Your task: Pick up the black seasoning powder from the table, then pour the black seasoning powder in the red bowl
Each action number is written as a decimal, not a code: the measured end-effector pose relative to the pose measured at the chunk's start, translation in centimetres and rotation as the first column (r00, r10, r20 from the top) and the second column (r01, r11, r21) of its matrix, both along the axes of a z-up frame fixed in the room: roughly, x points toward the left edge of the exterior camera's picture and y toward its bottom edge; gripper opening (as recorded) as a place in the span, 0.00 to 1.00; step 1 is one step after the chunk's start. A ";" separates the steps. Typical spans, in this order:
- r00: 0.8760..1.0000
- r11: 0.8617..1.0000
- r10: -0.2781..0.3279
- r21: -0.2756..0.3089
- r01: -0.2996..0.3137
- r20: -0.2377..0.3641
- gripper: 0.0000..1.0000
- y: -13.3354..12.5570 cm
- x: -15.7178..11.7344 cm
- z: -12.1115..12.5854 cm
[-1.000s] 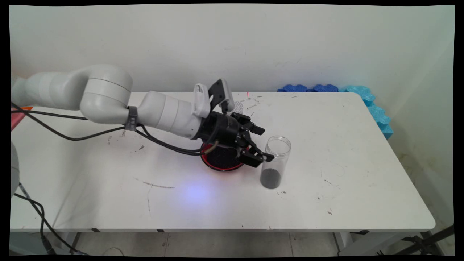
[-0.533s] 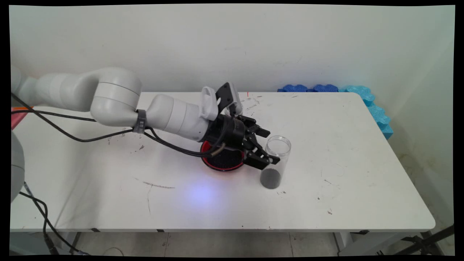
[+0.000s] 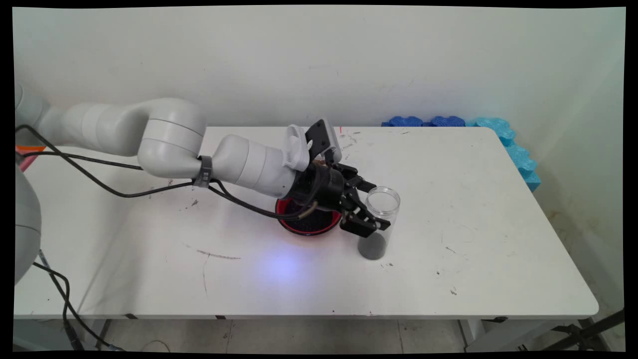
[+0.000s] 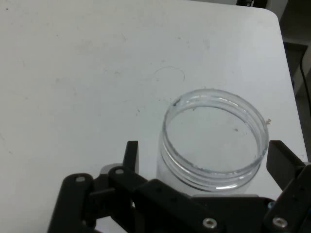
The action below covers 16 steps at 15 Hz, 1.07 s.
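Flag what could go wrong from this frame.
The open hand straddles the upright, lidless clear jar; an off-centre close could tip the tall jar, spilling the dark grains at its bottom. The wrist hangs low over the red bowl of dark grains, so the dangling cable might drag it.

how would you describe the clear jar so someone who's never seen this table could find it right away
Start at the white table and follow the white arm out to its black gripper near the middle. The clear jar stands upright between the open fingers, just right of a red-rimmed bowl of dark grains. It alone is see-through, lidless, with a dark layer at the bottom.
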State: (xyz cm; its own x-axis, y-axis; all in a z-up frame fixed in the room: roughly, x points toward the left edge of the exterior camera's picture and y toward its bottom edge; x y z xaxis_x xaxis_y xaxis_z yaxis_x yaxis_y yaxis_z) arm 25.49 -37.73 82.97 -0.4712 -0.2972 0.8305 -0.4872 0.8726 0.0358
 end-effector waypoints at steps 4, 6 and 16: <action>1.000 1.000 -0.002 -0.004 0.002 0.003 1.00 -0.2 -0.4 -0.3; 1.000 1.000 -0.003 -0.004 0.003 0.004 0.00 -0.2 -0.5 -0.5; 1.000 1.000 -0.013 -0.002 0.013 -0.014 0.00 0.2 -0.3 0.1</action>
State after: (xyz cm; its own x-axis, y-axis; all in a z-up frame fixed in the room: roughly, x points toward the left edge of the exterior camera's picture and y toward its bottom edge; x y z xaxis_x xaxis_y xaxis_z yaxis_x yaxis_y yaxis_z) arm 25.21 -37.49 83.10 -0.4630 -0.2892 0.8379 -0.4750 0.8790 0.0409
